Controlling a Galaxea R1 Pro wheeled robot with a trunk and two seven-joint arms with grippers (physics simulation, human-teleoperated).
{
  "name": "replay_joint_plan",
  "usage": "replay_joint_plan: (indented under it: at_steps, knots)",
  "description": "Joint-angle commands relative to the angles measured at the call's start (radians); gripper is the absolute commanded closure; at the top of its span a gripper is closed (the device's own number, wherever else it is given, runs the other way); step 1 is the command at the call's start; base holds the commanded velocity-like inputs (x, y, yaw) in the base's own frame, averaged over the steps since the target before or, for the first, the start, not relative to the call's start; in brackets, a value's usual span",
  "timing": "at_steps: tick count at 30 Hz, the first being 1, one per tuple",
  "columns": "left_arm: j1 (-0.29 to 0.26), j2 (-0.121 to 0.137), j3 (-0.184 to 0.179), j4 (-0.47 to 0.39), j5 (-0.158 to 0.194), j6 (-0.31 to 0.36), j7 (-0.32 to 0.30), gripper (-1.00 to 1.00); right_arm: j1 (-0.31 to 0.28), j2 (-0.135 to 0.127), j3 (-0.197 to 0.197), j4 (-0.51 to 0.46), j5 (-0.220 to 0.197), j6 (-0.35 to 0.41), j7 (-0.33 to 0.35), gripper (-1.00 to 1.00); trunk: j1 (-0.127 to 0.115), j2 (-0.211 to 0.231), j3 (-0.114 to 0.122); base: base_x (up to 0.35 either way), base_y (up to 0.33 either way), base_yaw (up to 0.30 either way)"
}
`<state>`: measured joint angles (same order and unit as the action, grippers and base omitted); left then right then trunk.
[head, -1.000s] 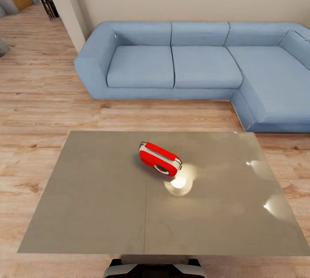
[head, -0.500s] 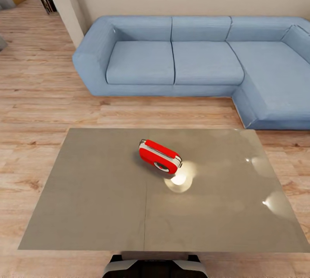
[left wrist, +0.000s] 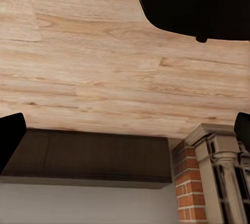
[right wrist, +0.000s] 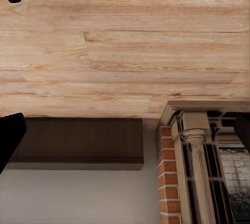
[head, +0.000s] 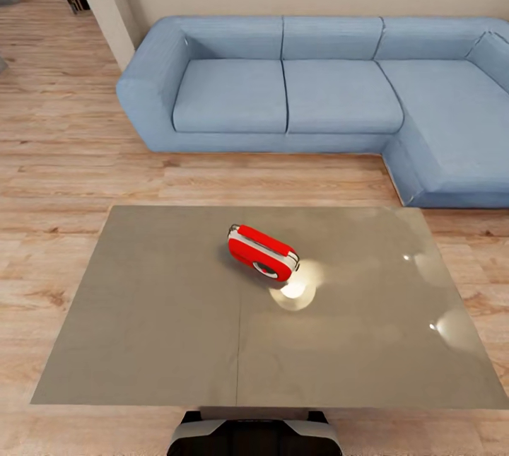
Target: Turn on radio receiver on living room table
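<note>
Both grippers point at the wood floor (left wrist: 104, 73), fingers (left wrist: 10, 135) spread wide apart. The radio (head: 262, 252) sits mid-table (head: 141, 314); no writing legible.

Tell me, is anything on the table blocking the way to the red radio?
Nothing visible does. The radio receiver lies alone near the middle of the table, with bare tabletop all around it. The blue sofa stands beyond the table's far edge.

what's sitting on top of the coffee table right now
Only the red radio receiver, lying near the middle of the coffee table, with bright light reflections on the glossy top beside it. The patch of tabletop under the radio is covered.
</note>
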<state>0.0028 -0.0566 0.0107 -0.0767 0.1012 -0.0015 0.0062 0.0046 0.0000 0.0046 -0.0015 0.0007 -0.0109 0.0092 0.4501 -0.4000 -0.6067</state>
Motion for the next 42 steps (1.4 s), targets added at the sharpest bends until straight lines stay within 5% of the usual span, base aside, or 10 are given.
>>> replay_joint_plan:
  at_steps: [1,42]
  knots:
    - [0.0,0.0,0.0,0.0,0.0,0.0,0.0,-1.0,0.0,0.0,0.0,0.0,0.0,0.0,0.0,-1.0,0.0,0.0,-0.002,0.0,0.0,0.0]
    - [0.0,0.0,0.0,0.0,0.0,0.0,0.0,-1.0,0.0,0.0,0.0,0.0,0.0,0.0,0.0,-1.0,0.0,0.0,-0.068,0.0,0.0,0.0]
